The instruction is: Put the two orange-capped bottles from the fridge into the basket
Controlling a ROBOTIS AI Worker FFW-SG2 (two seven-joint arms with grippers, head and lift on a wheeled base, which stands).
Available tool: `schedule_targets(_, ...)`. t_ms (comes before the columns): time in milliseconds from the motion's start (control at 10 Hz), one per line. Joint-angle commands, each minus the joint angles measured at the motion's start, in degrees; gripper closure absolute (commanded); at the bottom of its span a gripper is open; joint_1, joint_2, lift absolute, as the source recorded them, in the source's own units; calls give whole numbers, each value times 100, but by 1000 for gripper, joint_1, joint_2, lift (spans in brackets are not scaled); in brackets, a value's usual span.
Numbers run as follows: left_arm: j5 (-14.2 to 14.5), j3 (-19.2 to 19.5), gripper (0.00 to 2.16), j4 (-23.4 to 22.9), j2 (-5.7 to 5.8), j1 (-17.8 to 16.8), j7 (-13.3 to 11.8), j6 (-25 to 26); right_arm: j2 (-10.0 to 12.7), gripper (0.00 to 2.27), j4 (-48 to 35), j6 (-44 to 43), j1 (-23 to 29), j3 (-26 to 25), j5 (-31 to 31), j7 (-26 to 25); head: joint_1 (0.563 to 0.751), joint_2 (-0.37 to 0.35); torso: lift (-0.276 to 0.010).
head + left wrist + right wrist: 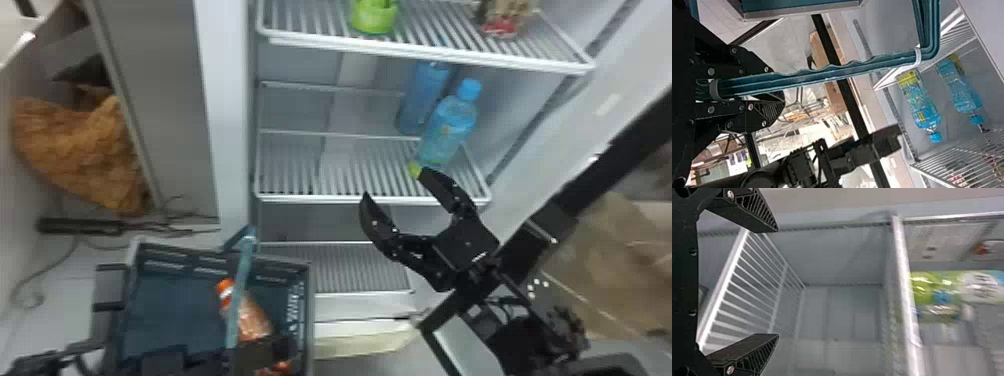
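Head view — bottle point(254, 318) in basket point(167, 310), right hand point(393, 184) open

The right arm point(545, 225) slants in from the right, its gripper point(396, 185) near the middle shelf's point(325, 199) front edge, fingers spread. Over the basket's point(310, 300) near side, the left gripper's point(262, 352) fingers are closed on the handle point(242, 280).

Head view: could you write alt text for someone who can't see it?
The robot's open right gripper hovers before a fridge shelf holding two blue bottles. At lower left, an orange-capped bottle is inside a dark teal basket.
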Motion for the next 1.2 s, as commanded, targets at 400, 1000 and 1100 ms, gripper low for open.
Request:
schedule_targets(400,37,80,1171,-141,-9,143,0,99,339,91,-881,-1366,1265,-439,24,-953,695,-350,-235)
schedule_targets(1000,-9,80,1202,-155,-26,171,9,155,462,90,33,-1830,1406,-656,-387,-1050,695,-350,-235)
schedule_targets(1100,-9,80,1202,-155,-26,157,9,155,453,90,61,-1858,1378,-645,-364,-970,695,-350,-235)
